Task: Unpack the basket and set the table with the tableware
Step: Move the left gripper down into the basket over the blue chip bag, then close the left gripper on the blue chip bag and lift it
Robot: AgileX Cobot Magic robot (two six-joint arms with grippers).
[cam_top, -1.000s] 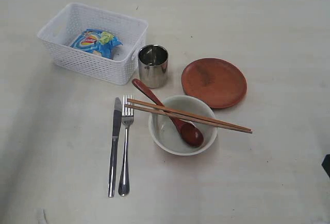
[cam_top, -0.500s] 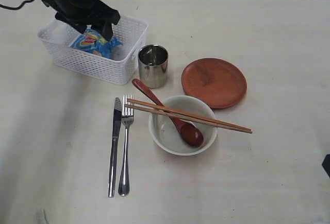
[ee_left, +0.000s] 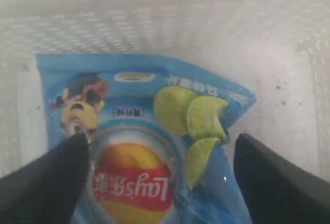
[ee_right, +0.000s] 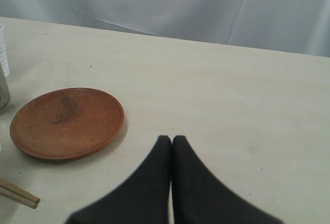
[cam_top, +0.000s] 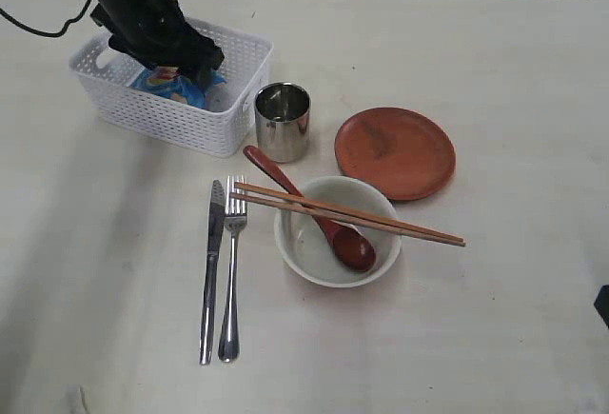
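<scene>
Basket (cam_top: 181, 127) at table's (cam_top: 533, 338) far-left corner, only bag (ee_left: 139, 147) inside. Left gripper (ee_left: 160, 144) down in basket, fingers (ee_left: 46, 180) wide apart astride bag, holding nothing. Centre on bag, close gently, lift clear of basket. Mid-table, set out: knife (cam_top: 211, 262), fork (cam_top: 230, 276), cup (cam_top: 283, 124), bowl (cam_top: 297, 247), plate (cam_top: 395, 152). Right gripper (ee_right: 171, 139) by right edge, pinched shut, empty.

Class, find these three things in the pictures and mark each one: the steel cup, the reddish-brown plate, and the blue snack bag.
steel cup (cam_top: 283, 127): exterior view, on its outer side wall.
plate (cam_top: 395, 152): exterior view, on the middle of its flat face.
snack bag (ee_left: 132, 184): left wrist view, on the red-and-yellow logo.
</scene>
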